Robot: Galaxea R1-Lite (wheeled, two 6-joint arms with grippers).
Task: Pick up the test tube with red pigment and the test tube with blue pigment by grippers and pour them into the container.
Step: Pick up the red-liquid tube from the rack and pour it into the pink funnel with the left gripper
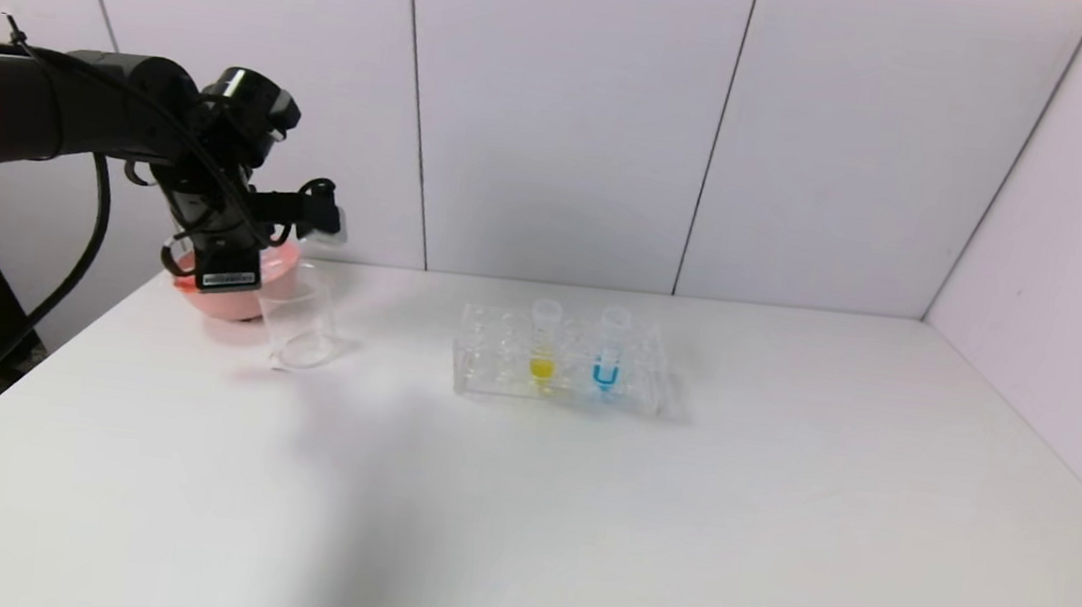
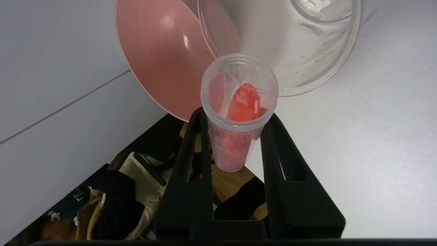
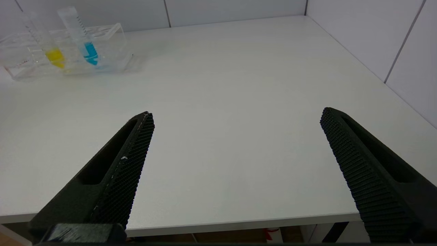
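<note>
My left gripper is raised at the far left of the table and is shut on the test tube with red pigment. The tube lies tipped, its open mouth just beside the rim of the clear glass container, which also shows in the left wrist view. Orange-red liquid lies along the tube's inside wall. The test tube with blue pigment stands upright in the clear rack, and it also shows in the right wrist view. My right gripper is open and empty over the table's near edge.
A pink bowl stands right behind the container, partly hidden by my left gripper; it shows in the left wrist view too. A tube with yellow liquid stands in the rack left of the blue one. White walls close the back and right.
</note>
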